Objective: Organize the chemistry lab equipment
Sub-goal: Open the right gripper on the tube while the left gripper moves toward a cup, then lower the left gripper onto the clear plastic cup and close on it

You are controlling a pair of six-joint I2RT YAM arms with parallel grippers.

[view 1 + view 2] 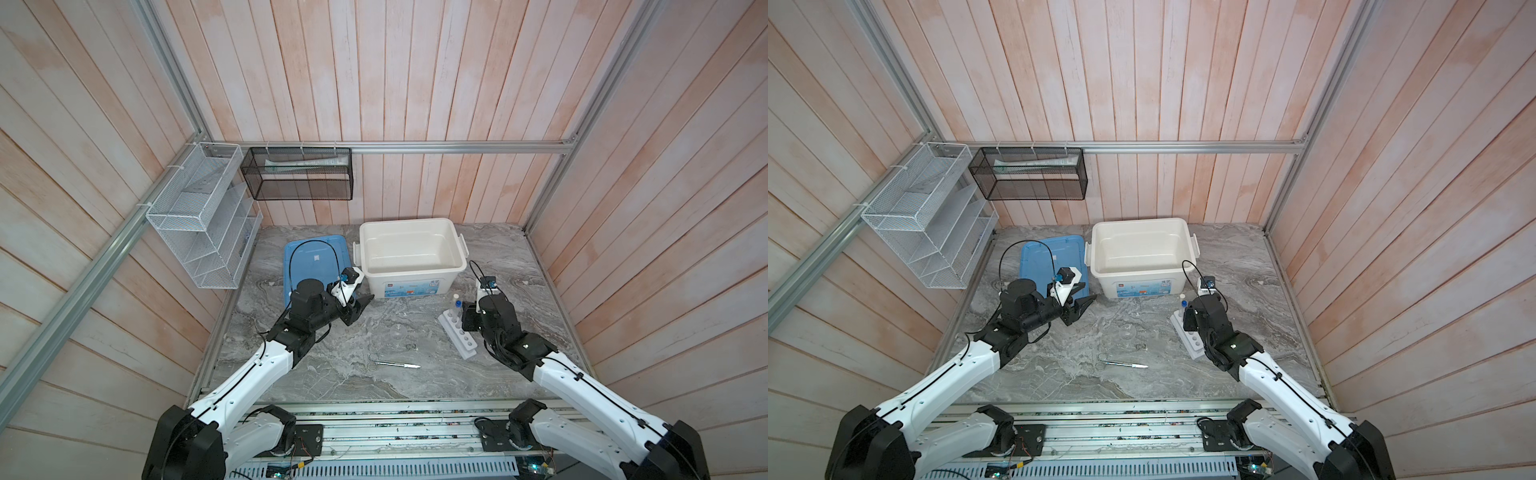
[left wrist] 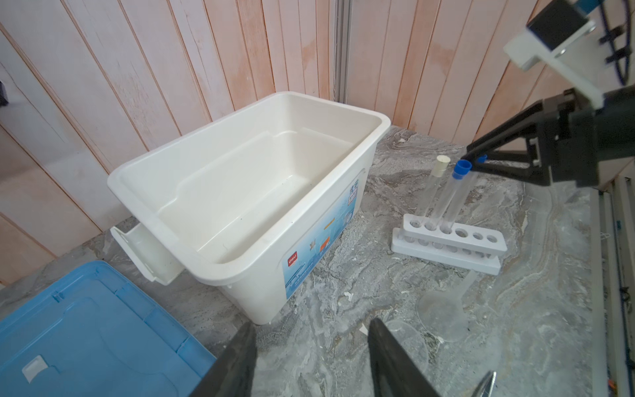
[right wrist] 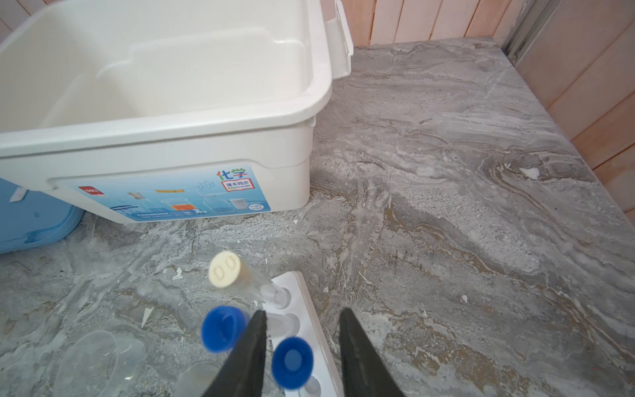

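Blue-capped tube (image 3: 292, 362) in rack (image 3: 304, 299), btwn parted R jaws.

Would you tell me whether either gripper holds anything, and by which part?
Nothing is held: the right gripper stands open around the cap of a racked blue-capped tube; the left gripper is open and empty.

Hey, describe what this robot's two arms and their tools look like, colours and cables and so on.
Both the left arm and right arm have white shell links, black joints and a thin black cable clipped alongside. The left tool and right tool are black, each with two tapered wedge fingers.
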